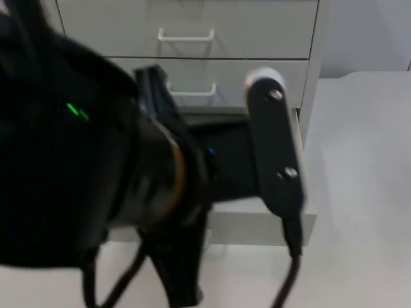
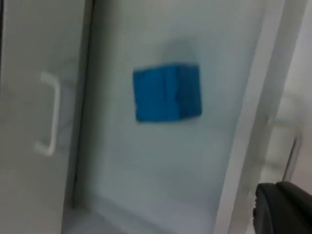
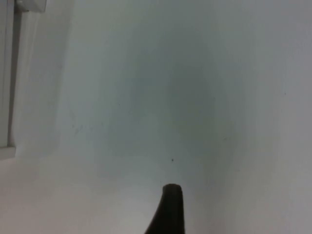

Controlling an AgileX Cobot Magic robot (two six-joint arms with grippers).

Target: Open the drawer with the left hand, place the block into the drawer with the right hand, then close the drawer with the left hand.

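Left arm (image 1: 96, 173) looms large over the cabinet (image 1: 192, 38) front, blocking most of the open drawer (image 1: 257, 224); its front panel juts out over the white counter (image 1: 366, 160). Two closed drawers above, each w/ white handle (image 1: 186, 35). Left wrist view: blue block (image 2: 167, 92) lies inside the drawer, on its pale floor, apart from the walls, room all round. Left end effector (image 2: 282, 209) sits outside the drawer's front edge, beside the drawer handle (image 2: 292, 151), well apart from block; fingers shut. Right end effector (image 3: 168, 209) over bare counter, cabinet edge (image 3: 7, 97) nearby; state cannot tell.
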